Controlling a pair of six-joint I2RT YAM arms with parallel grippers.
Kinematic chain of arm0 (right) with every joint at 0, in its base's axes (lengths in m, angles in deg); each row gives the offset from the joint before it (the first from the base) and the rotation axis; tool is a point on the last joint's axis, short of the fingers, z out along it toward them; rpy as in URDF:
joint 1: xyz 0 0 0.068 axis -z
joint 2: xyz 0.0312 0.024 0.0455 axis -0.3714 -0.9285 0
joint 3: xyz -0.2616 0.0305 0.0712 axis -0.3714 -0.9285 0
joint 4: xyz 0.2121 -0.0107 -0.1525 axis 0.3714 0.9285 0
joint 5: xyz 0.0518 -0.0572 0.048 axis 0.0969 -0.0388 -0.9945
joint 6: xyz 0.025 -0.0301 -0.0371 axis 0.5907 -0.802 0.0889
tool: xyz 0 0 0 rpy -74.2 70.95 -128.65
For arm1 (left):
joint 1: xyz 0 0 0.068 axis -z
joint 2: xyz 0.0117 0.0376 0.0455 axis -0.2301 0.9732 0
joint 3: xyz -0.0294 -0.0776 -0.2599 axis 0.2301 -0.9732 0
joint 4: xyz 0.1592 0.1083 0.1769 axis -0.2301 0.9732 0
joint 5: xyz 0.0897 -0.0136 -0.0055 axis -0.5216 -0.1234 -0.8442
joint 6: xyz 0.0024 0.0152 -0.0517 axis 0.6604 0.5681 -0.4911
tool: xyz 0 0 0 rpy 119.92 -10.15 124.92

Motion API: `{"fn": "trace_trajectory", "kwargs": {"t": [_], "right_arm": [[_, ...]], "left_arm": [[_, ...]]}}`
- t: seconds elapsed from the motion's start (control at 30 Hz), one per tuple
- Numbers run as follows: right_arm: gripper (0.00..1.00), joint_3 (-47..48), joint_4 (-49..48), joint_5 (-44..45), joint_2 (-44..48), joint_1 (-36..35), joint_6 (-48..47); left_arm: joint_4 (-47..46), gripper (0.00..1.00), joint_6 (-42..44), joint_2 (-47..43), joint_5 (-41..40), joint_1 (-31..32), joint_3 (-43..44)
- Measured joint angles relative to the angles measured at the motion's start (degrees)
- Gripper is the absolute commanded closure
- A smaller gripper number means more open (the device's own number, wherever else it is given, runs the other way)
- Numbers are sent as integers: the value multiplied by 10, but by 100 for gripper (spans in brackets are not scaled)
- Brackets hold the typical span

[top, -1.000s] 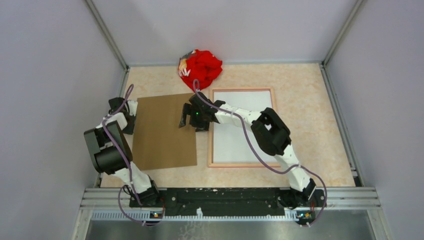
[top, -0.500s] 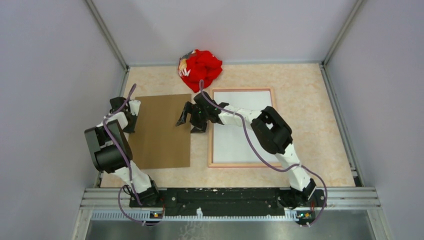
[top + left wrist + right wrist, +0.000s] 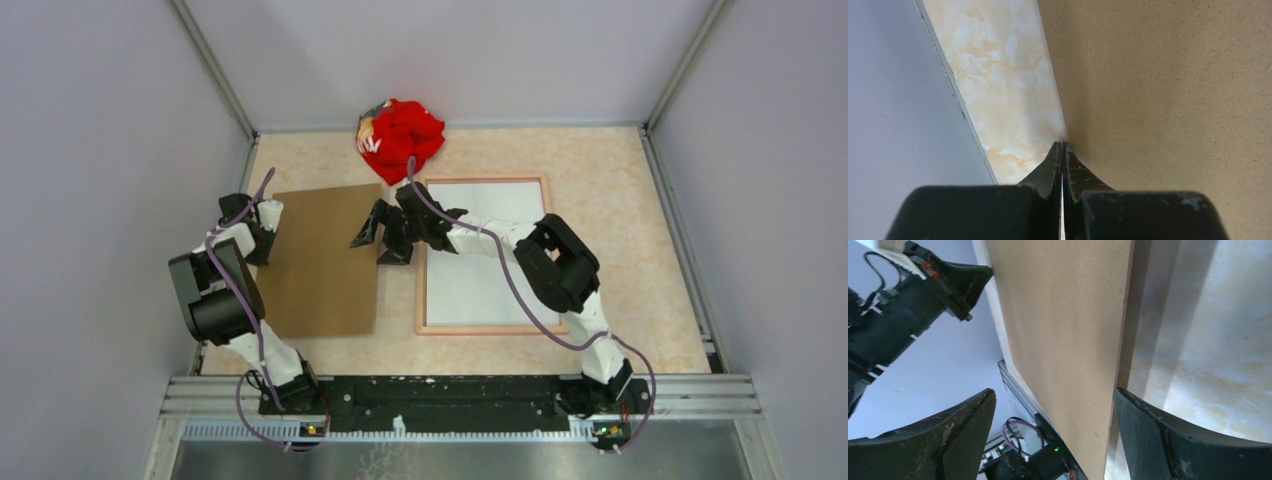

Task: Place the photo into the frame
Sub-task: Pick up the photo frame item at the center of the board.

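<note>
The brown hardboard panel (image 3: 320, 260) lies left of centre, tilted, with its right edge off the table. My left gripper (image 3: 262, 225) is shut on its left edge; the left wrist view shows the pinched tips (image 3: 1062, 145) at the panel's edge (image 3: 1168, 75). My right gripper (image 3: 380, 243) is open, its jaws either side of the panel's right edge (image 3: 1063, 315) with one finger under it, holding it up. The frame (image 3: 483, 329) lies flat to the right, light wood rim up, with a plain white sheet (image 3: 470, 285) inside. No printed face of the photo shows.
A red cloth bundle (image 3: 400, 138) sits at the back, just behind the panel and the frame. Grey walls close in the marbled table (image 3: 620, 200) on three sides. The left wall (image 3: 898, 100) is close beside my left gripper.
The panel's right edge has drawn leftward, away from the frame, and it looks narrower from above. My right gripper stays open beside it. My left gripper has just shut.
</note>
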Motion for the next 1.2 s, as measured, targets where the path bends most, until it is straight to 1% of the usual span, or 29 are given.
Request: {"fn": "trace_trajectory", "kwargs": {"t": [0.1,0.27,0.33,0.53,0.63,0.73,0.83,1.0,1.03,1.07,1.1,1.13,1.2], "right_arm": [[14,-9,-16,-4,13,0,6],[15,-29,-71,-23,51,0,15],[15,-29,-108,-35,61,0,22],[18,-37,-292,-82,64,-16,84],[19,-37,-334,-102,62,-21,106],[23,-37,-336,-109,62,-23,109],[33,-35,-303,-103,62,-23,94],[52,-33,-195,-67,63,-23,58],[57,-32,-171,-57,63,-23,52],[64,-31,-151,-49,63,-23,46],[73,-29,-131,-42,63,-23,41],[80,-27,-112,-35,63,-23,35],[92,-22,-78,-22,63,-23,28]], "left_arm": [[1,100,4,0,1,0,1],[9,100,11,3,5,0,8],[12,100,13,4,7,0,10],[47,100,12,3,77,10,23],[57,100,11,2,97,11,24],[62,100,12,0,108,11,24],[65,100,12,-1,112,11,24],[68,100,11,-2,117,11,24],[68,100,11,-2,117,11,24],[69,100,11,-2,118,11,25],[70,95,11,-2,120,11,25],[72,85,11,-2,122,11,26],[79,57,10,-3,128,11,28]]}}
